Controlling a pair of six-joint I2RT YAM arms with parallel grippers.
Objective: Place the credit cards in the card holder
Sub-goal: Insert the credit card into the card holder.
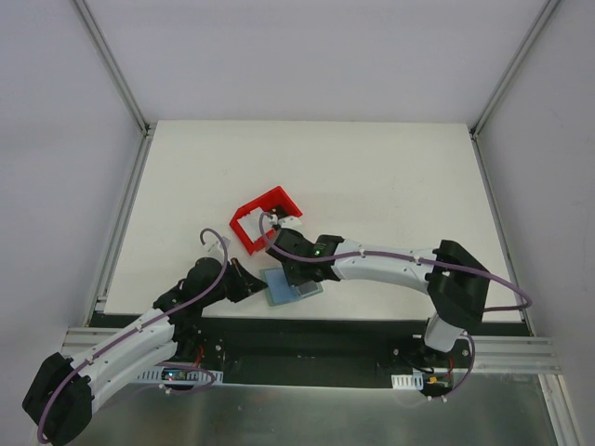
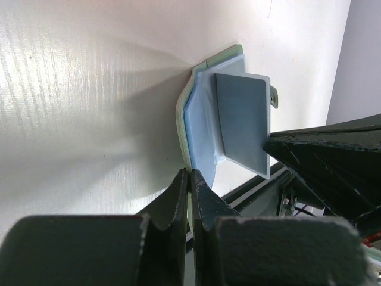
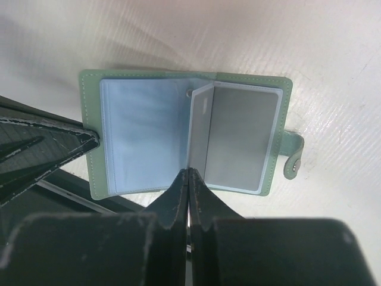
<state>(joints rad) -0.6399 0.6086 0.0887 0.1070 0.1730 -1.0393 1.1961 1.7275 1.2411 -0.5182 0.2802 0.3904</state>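
While looking down from the top cam, can see the card holder [image 1: 279, 294] lying open on the table [image 1: 372, 177], right between the left gripper [image 1: 257, 282] and the right gripper [image 1: 294, 281]. Also spotting a red bin [image 1: 263, 219] just beyond the right one.

Over to the left wrist cam: shows its fingers [image 2: 175, 199] clenched tight, apparently nipping the holder's green edge right at the tips. Just past them, seeing blue-grey pockets and a grey plastic sleeve page.

On to the right wrist cam: shows its fingers [image 3: 175, 196] squeezed together too, tips at the holder's near edge by the middle fold. Can't tell if pinching a sleeve there. Seeing that sleeve page just beyond and right of the tips, and the snap tab [image 3: 293, 156] further right.
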